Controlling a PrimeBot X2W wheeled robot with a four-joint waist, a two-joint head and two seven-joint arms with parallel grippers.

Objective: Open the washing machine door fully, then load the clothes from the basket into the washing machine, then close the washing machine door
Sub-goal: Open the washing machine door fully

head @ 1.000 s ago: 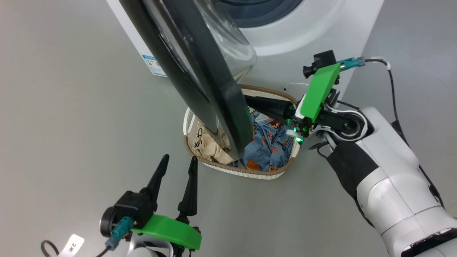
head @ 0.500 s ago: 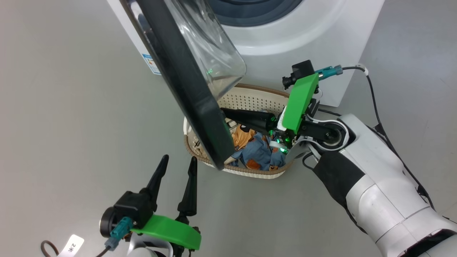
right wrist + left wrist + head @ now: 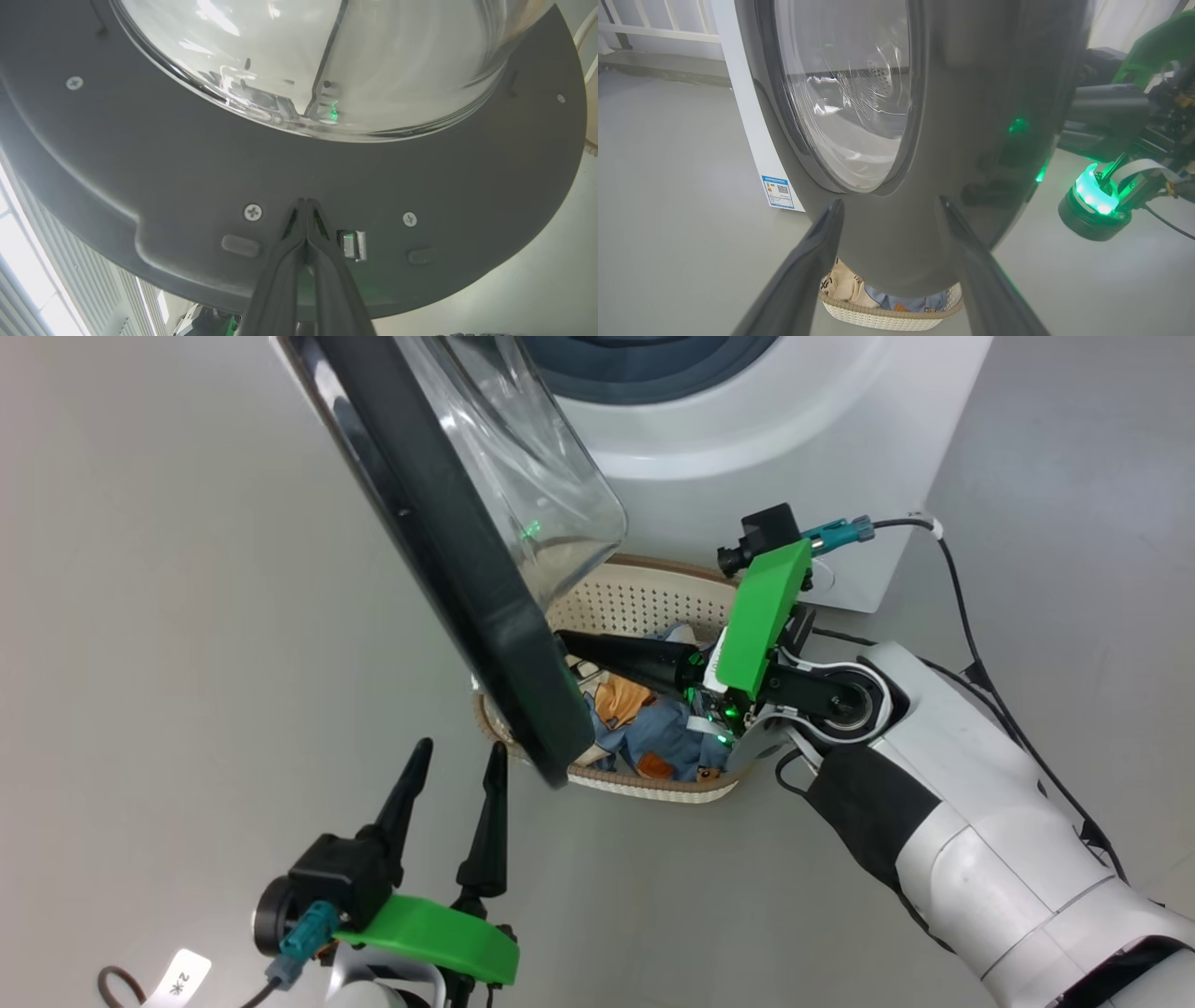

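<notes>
The washing machine door (image 3: 439,551), black-rimmed with a bulging glass bowl (image 3: 532,476), stands swung out from the white washing machine (image 3: 747,439) and hangs over the basket (image 3: 644,602). My right gripper (image 3: 563,640) is shut, with its tips against the door's grey inner face (image 3: 187,154) just below the glass; it holds nothing. In the right wrist view the right gripper (image 3: 306,201) touches beside a screw. The clothes (image 3: 667,737), blue with orange prints, lie in the basket. My left gripper (image 3: 460,747) stands open on the door's outer side, apart from it.
Grey floor (image 3: 187,616) surrounds the machine. A blue label sticker (image 3: 777,191) is on the machine's side. A cream fabric (image 3: 845,284) and the basket rim (image 3: 878,319) peek below the door's lower edge. My right forearm (image 3: 971,831) reaches in from the lower right.
The door has swung further open, its lower edge moving left off the basket as my shut right gripper pushes it from inside. More of the basket's back wall shows. The left gripper stays put.
</notes>
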